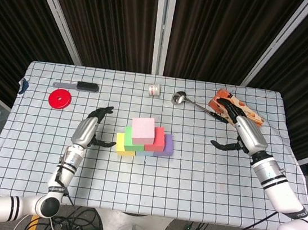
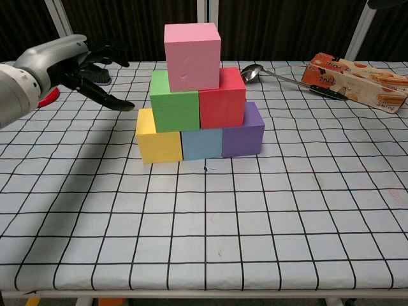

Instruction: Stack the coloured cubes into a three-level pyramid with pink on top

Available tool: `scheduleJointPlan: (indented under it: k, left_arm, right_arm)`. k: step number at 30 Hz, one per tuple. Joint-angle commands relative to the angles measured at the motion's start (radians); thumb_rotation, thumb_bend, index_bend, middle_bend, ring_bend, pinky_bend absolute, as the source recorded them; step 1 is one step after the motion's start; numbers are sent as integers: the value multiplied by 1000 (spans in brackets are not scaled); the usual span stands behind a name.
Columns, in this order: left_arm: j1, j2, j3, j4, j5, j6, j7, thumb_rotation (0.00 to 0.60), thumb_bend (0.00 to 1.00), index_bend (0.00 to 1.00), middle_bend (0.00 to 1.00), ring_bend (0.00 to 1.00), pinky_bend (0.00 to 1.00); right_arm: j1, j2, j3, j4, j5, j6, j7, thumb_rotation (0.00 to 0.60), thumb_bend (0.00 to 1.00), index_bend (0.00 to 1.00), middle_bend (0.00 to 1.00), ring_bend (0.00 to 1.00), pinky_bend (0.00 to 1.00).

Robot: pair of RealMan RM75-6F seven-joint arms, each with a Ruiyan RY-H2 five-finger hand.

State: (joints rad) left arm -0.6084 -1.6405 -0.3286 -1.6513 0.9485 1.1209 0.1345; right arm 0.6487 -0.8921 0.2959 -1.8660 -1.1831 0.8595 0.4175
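The cubes stand as a three-level pyramid at the table's middle. The pink cube tops the green cube and red cube. Below them sit the yellow cube, blue cube and purple cube. My left hand hovers just left of the stack with fingers spread, holding nothing and not touching it. Well to the right of the stack, my right hand is open and empty too.
A red disc and a black brush lie at the back left. A small white roll, a metal spoon and an orange snack box lie along the back right.
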Motion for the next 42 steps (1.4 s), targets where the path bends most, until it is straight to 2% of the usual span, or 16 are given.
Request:
scheduleJointPlan:
  k: [1,27,42]
  left_arm:
    - [-5,-5,1,-1,-5,-3,3,600,0,95,146,53,80]
    - [-52,-37,-3,-11,-56,-7,51,600,0,94,146,52,80]
    - [-54,-21,0,-17,-68,-3,55,600,0,93,146,53,81]
  right_arm:
    - [-4,2,0,4,-4,-2,8,600,123,0,0,0,0]
    - [-37,-3,-7,58,-66,-8,112,600,123,0,0,0,0]
    - [-37,-7,-9,70,-78,-14,130,600,122,0,0,0,0]
